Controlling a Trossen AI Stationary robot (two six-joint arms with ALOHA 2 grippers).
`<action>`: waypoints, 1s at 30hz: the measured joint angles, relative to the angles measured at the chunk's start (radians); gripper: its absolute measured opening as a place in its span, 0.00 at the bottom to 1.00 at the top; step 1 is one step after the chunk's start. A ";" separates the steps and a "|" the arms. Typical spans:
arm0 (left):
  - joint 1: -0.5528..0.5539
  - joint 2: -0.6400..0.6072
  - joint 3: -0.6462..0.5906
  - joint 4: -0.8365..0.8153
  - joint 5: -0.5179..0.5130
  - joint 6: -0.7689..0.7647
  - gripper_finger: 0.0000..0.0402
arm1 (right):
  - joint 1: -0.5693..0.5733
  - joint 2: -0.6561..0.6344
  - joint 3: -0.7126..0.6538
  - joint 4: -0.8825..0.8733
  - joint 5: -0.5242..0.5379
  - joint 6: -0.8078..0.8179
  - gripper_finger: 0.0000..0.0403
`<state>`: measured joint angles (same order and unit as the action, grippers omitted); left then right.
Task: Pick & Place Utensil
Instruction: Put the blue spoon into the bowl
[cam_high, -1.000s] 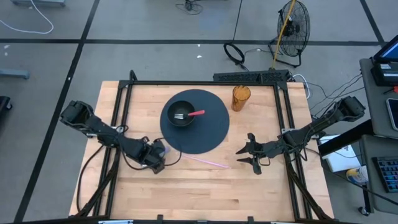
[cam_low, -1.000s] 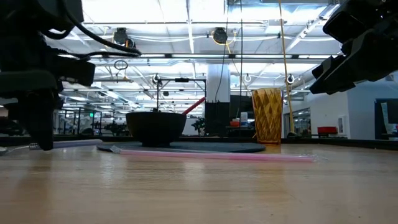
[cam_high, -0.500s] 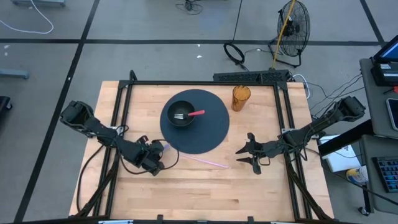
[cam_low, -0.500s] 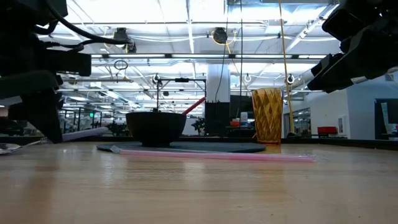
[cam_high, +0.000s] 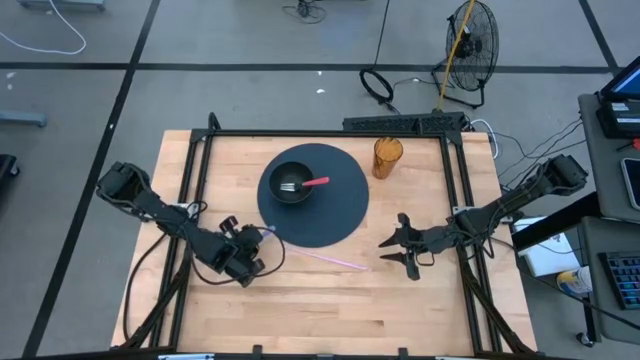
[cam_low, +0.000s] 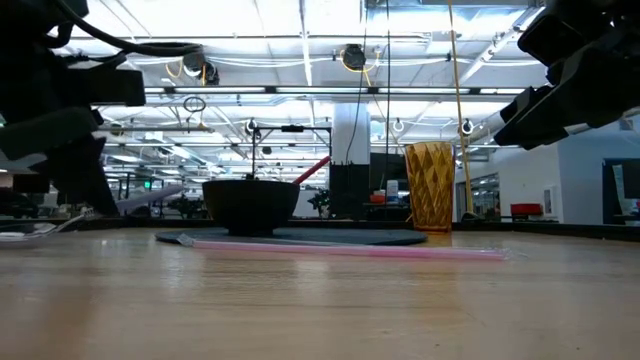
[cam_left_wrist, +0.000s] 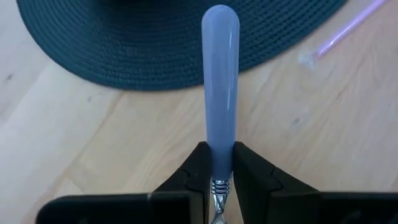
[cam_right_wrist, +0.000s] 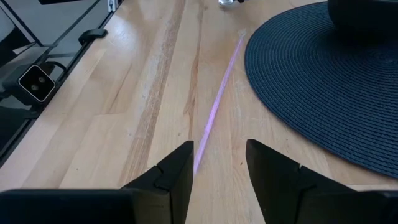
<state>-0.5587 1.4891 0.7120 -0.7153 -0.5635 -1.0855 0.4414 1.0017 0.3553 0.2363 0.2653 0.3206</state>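
The left gripper (cam_left_wrist: 216, 177) grips a utensil with a pale blue handle (cam_left_wrist: 219, 81), but its working end is cut off below the fingers, so fork or spoon cannot be told. In the low view the black bowl (cam_low: 250, 205) hides most of the red-handled utensil (cam_low: 312, 168) inside it. Beside the bowl, the pink straw (cam_high: 330, 259) is too thin from above to show detail.
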 joint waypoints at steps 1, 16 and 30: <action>0.000 0.000 0.000 0.000 -0.009 0.000 0.12 | -0.003 0.000 0.000 0.000 0.000 0.000 0.35; -0.022 0.000 0.194 -0.270 -0.234 0.032 0.11 | -0.011 0.000 0.000 0.000 0.000 0.000 0.35; 0.019 0.000 0.279 -0.267 -0.561 0.229 0.11 | -0.011 0.000 0.000 0.000 0.000 -0.011 0.35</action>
<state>-0.5401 1.4887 0.9911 -0.9821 -1.1246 -0.8568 0.4309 1.0019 0.3553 0.2359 0.2649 0.3097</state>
